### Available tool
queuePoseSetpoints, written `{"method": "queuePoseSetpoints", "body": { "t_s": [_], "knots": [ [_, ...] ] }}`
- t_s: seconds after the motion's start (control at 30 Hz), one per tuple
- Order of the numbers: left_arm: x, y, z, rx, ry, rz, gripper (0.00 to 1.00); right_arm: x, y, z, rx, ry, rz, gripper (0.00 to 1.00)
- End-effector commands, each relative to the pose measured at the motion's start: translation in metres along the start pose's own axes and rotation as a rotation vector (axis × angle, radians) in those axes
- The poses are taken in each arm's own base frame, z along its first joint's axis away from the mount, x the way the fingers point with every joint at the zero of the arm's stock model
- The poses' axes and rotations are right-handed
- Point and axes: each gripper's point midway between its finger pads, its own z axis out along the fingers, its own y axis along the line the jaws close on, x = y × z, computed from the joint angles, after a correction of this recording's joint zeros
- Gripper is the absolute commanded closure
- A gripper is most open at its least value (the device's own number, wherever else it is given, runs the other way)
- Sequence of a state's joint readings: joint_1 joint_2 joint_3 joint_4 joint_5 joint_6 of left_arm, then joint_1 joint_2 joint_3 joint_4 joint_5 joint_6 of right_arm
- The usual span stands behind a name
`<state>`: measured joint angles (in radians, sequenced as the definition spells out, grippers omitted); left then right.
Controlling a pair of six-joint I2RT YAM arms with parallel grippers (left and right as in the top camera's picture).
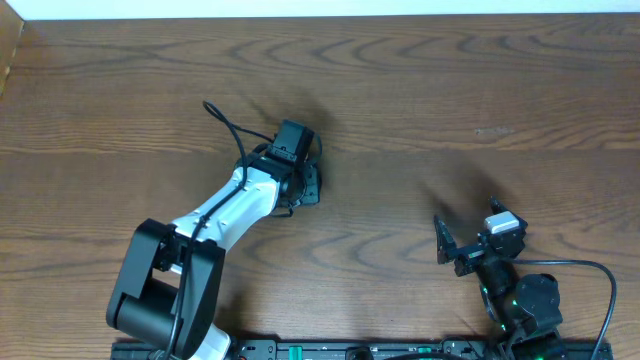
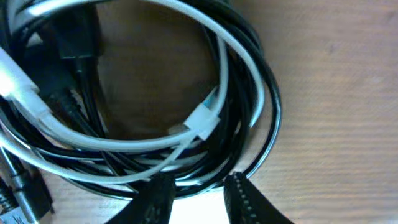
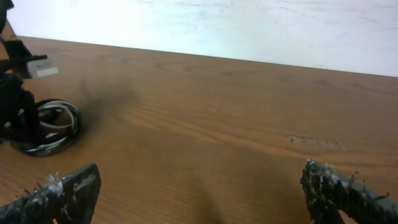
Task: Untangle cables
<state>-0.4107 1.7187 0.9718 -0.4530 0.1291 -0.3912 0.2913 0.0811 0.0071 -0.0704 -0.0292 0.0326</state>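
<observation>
Black and white cables (image 2: 261,93), light and floppy, coil just ahead of the narrow left fingers (image 2: 157,198) (can't tell if pinching), so I'd grab one strand; right fingers (image 3: 339,186) wide.

No writing, label, brand, number or sign can be read in any of the views. Small pale marks on the black rail (image 1: 300,351) along the bottom edge of the overhead view are too small to make out. Faint pale marks on a black part (image 2: 7,202) in the lower left corner of the left wrist view are too blurred to read. The small white piece (image 2: 204,118) among the cables (image 2: 256,93), near the middle of that same view, shows no print that can be read.
</observation>
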Motion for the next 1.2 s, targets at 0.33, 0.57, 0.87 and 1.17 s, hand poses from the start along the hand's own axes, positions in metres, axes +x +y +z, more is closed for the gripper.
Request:
{"method": "queuePoseSetpoints", "body": {
  "t_s": [0.33, 0.57, 0.87, 1.17],
  "knots": [
    [0.054, 0.082, -0.017, -0.328, 0.241, 0.074, 0.70, 0.002, 0.000, 0.000, 0.000, 0.005, -0.016, 0.01],
    [0.036, 0.067, -0.031, -0.182, 0.214, -0.009, 0.59, 0.002, 0.000, 0.000, 0.000, 0.005, -0.016, 0.01],
    [-0.009, 0.043, -0.074, -0.069, 0.013, -0.011, 0.44, 0.002, 0.000, 0.000, 0.000, 0.005, -0.016, 0.01],
    [-0.014, 0.050, -0.077, -0.112, -0.017, -0.010, 0.41, 0.002, 0.000, 0.000, 0.000, 0.005, -0.015, 0.01]
  ]
}}
